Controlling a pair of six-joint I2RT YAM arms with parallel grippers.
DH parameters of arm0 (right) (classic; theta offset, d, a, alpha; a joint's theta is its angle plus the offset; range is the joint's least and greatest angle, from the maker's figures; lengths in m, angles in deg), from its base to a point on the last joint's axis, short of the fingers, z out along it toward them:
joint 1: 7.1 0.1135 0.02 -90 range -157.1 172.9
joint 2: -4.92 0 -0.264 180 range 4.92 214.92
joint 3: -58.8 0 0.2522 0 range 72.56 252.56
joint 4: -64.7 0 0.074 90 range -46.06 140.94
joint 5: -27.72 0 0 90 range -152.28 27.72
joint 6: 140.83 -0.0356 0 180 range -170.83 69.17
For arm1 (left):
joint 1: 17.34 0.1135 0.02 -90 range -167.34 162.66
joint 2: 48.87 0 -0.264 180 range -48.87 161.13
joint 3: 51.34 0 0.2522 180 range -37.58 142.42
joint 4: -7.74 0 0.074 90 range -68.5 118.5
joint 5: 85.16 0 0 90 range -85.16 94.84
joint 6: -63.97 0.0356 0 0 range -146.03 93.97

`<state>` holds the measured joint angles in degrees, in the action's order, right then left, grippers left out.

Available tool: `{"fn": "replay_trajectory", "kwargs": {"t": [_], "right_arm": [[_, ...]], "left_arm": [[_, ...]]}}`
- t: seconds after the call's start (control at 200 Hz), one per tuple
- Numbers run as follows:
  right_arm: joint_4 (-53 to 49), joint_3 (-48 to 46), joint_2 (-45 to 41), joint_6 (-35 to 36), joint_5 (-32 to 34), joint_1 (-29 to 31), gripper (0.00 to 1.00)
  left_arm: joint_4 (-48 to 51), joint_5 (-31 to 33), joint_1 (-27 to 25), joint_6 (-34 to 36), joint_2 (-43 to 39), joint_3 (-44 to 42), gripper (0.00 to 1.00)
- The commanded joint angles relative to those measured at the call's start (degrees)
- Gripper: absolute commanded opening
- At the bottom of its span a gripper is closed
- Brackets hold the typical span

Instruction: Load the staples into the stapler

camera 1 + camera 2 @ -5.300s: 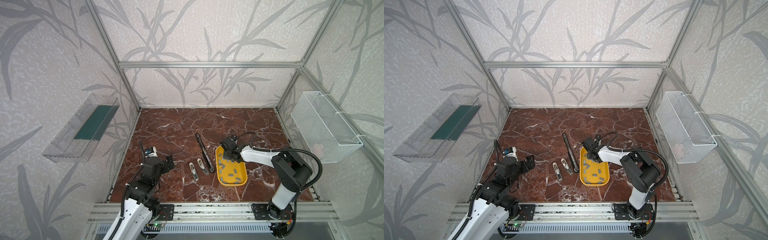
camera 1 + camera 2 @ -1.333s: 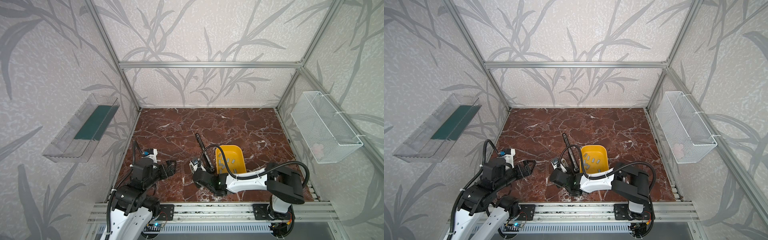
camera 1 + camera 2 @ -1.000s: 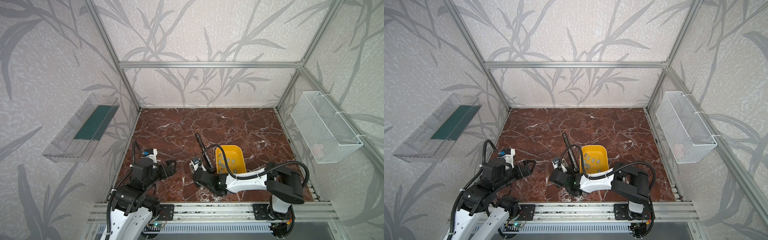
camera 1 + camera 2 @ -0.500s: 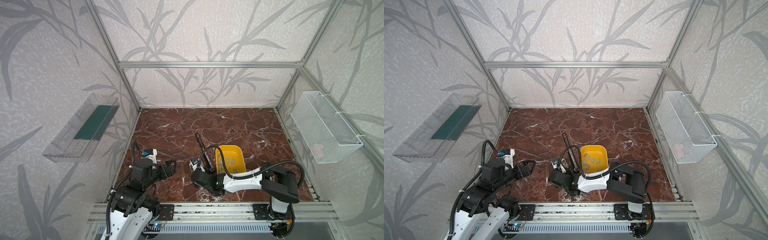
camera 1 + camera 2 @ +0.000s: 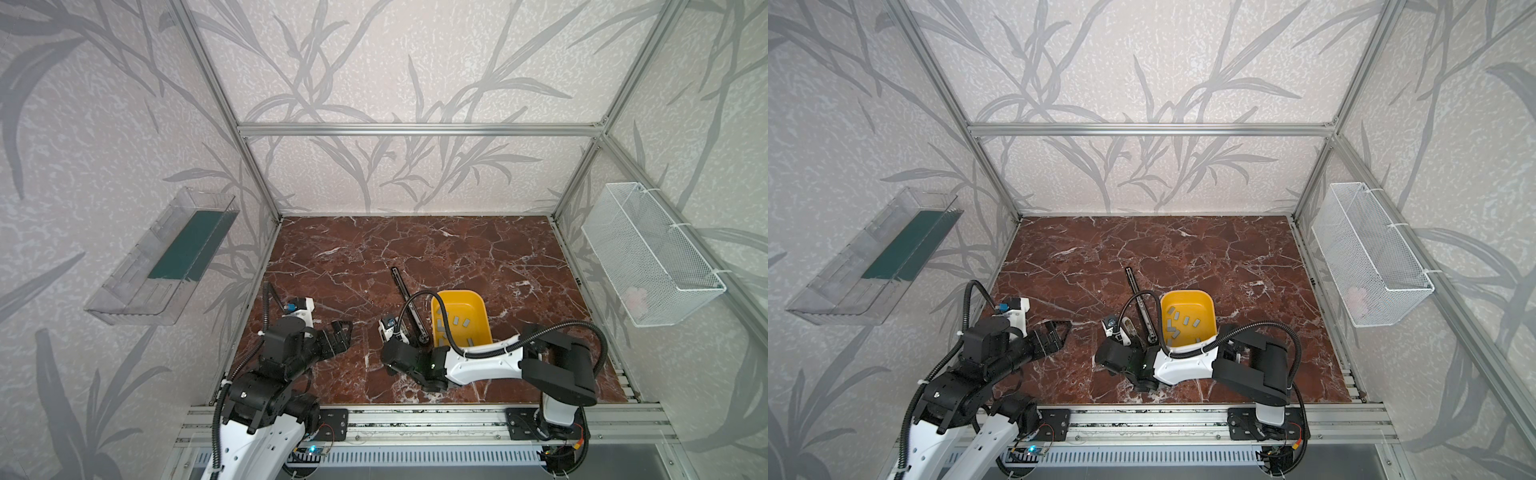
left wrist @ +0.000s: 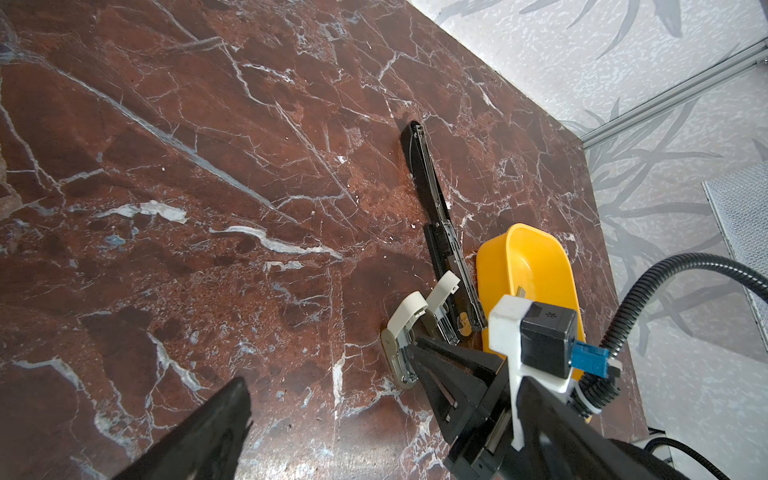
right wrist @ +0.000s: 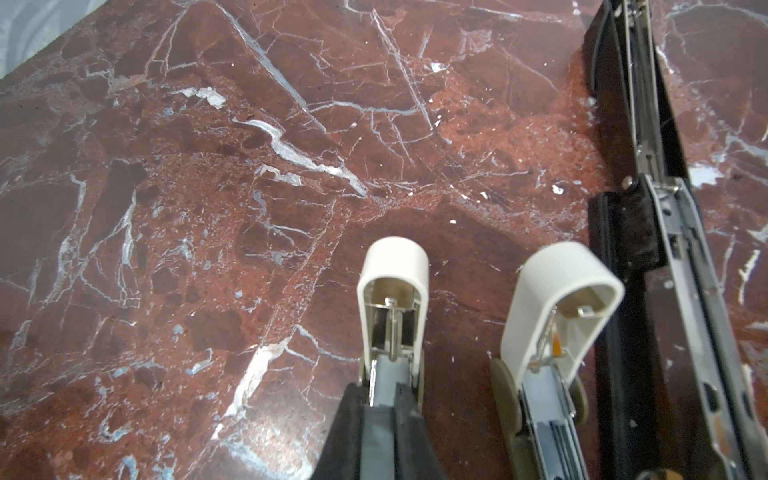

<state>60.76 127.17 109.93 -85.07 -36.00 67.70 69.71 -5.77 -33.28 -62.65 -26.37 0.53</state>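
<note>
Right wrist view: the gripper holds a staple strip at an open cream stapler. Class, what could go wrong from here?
1. The staple strip in the right gripper may enter the stapler crooked and jam or fall.
2. Nothing steadies that stapler; the open left gripper is apart, so a push may slide it against the second stapler.

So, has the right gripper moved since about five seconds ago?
Yes. The right gripper went from the yellow tray's far left corner nearer and left, past the black stapler, to a cream mini stapler; fingers shut, apparently on a staple strip.
</note>
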Motion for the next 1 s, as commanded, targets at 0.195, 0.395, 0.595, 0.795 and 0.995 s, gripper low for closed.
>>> {"fn": "replay_trajectory", "kwargs": {"t": [0.195, 0.395, 0.595, 0.795, 0.995], "right_arm": [[-0.83, 1.51, 1.68, -0.78, 0.17, 0.52, 0.0], [-0.69, 1.39, 1.68, -0.92, 0.39, 0.59, 0.0], [-0.57, 1.11, 1.52, -0.92, 0.96, 0.65, 0.0], [-0.69, 0.98, 1.38, -0.7, 1.82, 0.74, 0.0], [-0.76, 0.5, 0.35, -0.03, 2.81, 0.92, 0.0]], "left_arm": [[0.2, 0.02, 0.34, -0.2, -0.59, 0.63, 1.0], [0.18, 0.03, 0.34, -0.2, -0.71, 0.65, 1.0], [0.16, 0.0, 0.39, -0.28, -0.94, 0.62, 1.0], [0.13, -0.08, 0.39, -0.29, -1.13, 0.56, 1.0], [0.14, -0.09, 0.39, -0.29, -1.19, 0.56, 1.0]]}}
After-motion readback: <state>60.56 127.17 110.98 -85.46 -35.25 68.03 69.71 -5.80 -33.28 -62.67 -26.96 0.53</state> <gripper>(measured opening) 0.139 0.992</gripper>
